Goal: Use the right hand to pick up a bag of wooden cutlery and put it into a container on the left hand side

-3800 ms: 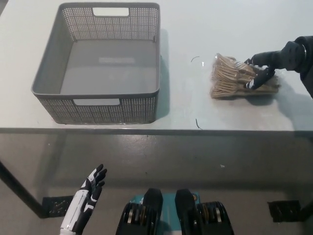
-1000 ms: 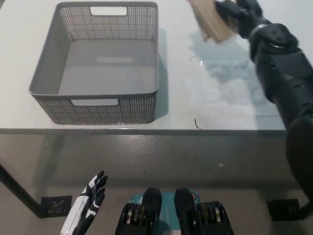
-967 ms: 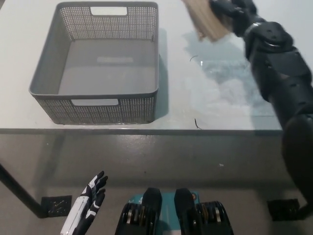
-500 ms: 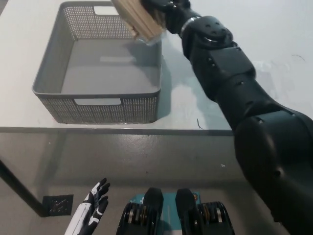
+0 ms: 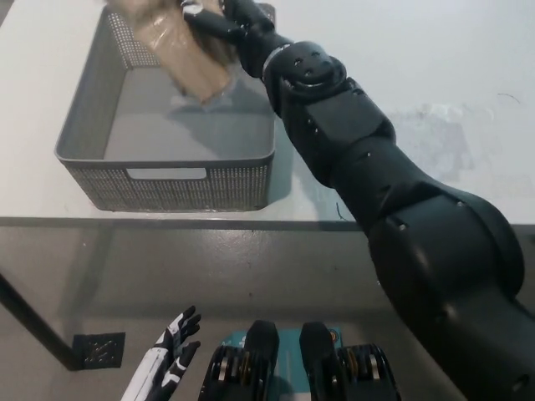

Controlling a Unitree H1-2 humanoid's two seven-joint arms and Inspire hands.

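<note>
The clear bag of wooden cutlery (image 5: 178,52) hangs over the far part of the grey mesh basket (image 5: 96,159), above its floor. My black right hand (image 5: 219,18) is open at the bag's upper right side, the arm stretching across from the lower right. The bag looks blurred. My white left hand (image 5: 167,368) rests at the lower left, below the table edge, fingers apart and holding nothing.
The basket stands on the left half of a white table (image 5: 468,100). The table's front edge (image 5: 167,222) runs across the middle of the view. My right arm covers much of the table's right half.
My right hand carried the bag from above the basket's far right corner leftward, to over the basket's inside. The left hand stayed low.
</note>
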